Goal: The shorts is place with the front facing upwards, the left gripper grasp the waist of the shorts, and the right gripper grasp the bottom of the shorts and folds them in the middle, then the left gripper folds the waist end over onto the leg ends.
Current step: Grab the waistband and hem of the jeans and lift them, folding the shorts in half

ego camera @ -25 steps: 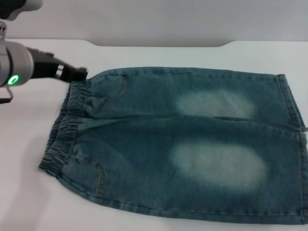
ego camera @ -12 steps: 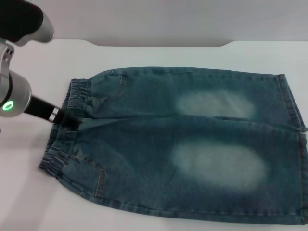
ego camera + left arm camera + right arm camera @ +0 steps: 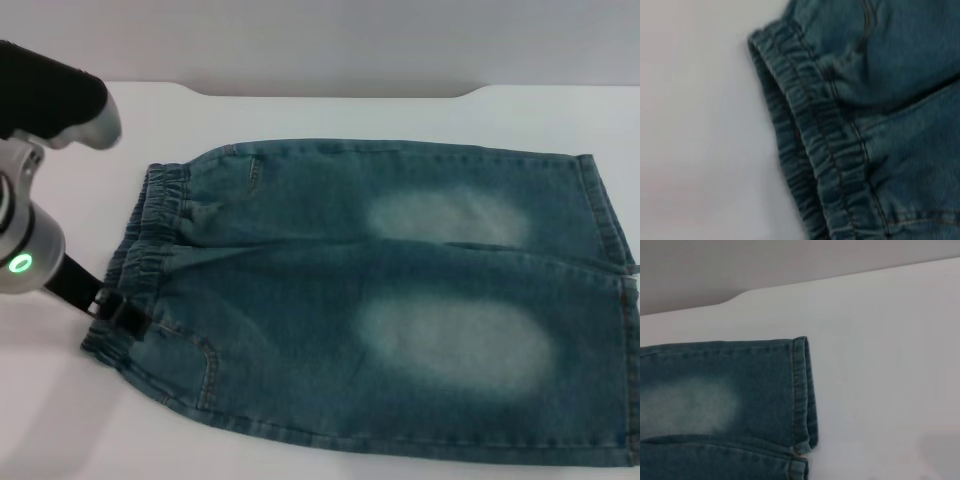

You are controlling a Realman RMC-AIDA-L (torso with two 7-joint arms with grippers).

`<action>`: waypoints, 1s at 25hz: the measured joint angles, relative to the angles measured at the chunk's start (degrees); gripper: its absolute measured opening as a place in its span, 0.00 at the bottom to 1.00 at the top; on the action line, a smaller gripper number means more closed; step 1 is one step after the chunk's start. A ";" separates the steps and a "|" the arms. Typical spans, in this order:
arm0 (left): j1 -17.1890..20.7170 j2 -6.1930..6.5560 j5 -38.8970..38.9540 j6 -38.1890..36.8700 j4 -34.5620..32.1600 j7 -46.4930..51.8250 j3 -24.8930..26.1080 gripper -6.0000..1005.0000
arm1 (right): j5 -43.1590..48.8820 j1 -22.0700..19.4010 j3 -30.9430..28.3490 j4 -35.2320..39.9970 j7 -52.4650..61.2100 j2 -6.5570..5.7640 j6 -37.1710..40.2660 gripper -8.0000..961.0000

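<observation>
The blue-green denim shorts [image 3: 380, 300] lie flat on the white table, with two pale faded patches facing up. Their elastic waist [image 3: 140, 250] is at the left and the hemmed leg ends [image 3: 605, 230] at the right. My left gripper [image 3: 125, 312], on the arm with the green light, hovers over the near part of the waistband, not touching the cloth. The left wrist view shows the gathered waistband [image 3: 815, 145] close up. The right wrist view shows one leg hem [image 3: 802, 390] on the table; the right gripper itself is out of view.
The white table [image 3: 60, 420] runs past the shorts on the left and near side. Its far edge [image 3: 330, 92] has a notch against a grey wall. The shorts reach the right border of the head view.
My left arm has swung from the far corner of the waistband toward me along the waist, ending at its near part. The shorts have not moved.
</observation>
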State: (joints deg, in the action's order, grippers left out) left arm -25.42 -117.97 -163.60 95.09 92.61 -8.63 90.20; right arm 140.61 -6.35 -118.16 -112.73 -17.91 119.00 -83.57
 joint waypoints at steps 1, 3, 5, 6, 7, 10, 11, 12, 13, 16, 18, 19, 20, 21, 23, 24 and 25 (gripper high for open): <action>-0.40 -0.03 0.04 -0.04 -0.98 0.12 -0.25 0.84 | 0.10 0.09 0.00 0.06 0.01 0.00 0.07 0.61; -1.28 -0.10 0.17 -0.14 -2.92 0.22 -0.97 0.84 | 0.16 0.27 0.00 0.09 0.01 0.00 0.13 0.61; -2.18 -0.14 0.19 -0.22 -4.40 0.44 -1.63 0.84 | 0.23 0.36 0.00 0.13 0.00 -0.03 0.17 0.61; -2.50 -0.15 0.19 -0.27 -4.97 0.56 -1.82 0.84 | 0.28 0.43 0.00 0.17 -0.05 -0.04 0.20 0.61; -2.82 -0.15 0.26 -0.39 -5.62 0.63 -1.93 0.84 | 0.37 0.50 0.00 0.21 -0.14 -0.04 0.23 0.61; -3.84 -0.21 0.35 -0.55 -6.99 0.70 -2.04 0.84 | 0.84 0.73 -0.01 0.25 -0.35 -0.04 0.26 0.61; -3.84 -0.21 0.35 -0.55 -6.99 0.70 -2.04 0.84 | 0.91 0.75 -0.02 0.25 -0.42 -0.04 0.27 0.61; -3.96 -0.22 0.34 -0.56 -7.08 0.70 -2.05 0.84 | 0.94 0.76 -0.02 0.25 -0.52 -0.03 0.27 0.61; -4.05 -0.23 0.31 -0.60 -7.13 0.71 -2.06 0.84 | 0.95 0.76 -0.03 0.25 -0.59 -0.03 0.26 0.61; -4.41 -0.25 0.21 -0.69 -7.56 0.72 -2.18 0.84 | 0.97 0.79 -0.05 0.31 -0.74 -0.01 0.26 0.61; -4.56 -0.24 0.15 -0.71 -7.86 0.73 -2.30 0.84 | 0.98 0.80 -0.06 0.32 -0.78 0.00 0.27 0.61; -4.79 -0.22 0.08 -0.74 -8.51 0.72 -2.53 0.84 | 0.98 0.81 -0.06 0.33 -0.81 0.00 0.26 0.61; -4.84 -0.22 0.07 -0.74 -8.67 0.72 -2.55 0.84 | 0.98 0.81 -0.06 0.33 -0.83 0.00 0.27 0.61; -4.88 -0.21 0.07 -0.74 -8.79 0.72 -2.55 0.84 | 0.98 0.81 -0.06 0.33 -0.85 0.00 0.26 0.61; -4.89 -0.20 0.05 -0.76 -9.01 0.72 -2.56 0.84 | 0.98 0.81 -0.06 0.27 -0.95 0.00 0.26 0.61; -4.89 -0.19 0.04 -0.77 -9.07 0.72 -2.57 0.84 | 0.98 0.80 -0.06 0.23 -0.99 0.00 0.26 0.61; -4.90 -0.18 0.03 -0.86 -9.09 0.72 -2.59 0.84 | 0.98 0.78 -0.06 0.21 -1.04 0.00 0.25 0.61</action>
State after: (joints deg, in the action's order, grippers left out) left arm -30.33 -118.15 -163.57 94.23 83.52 -7.91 87.62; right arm 141.60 -5.57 -118.22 -112.52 -18.94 119.01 -83.32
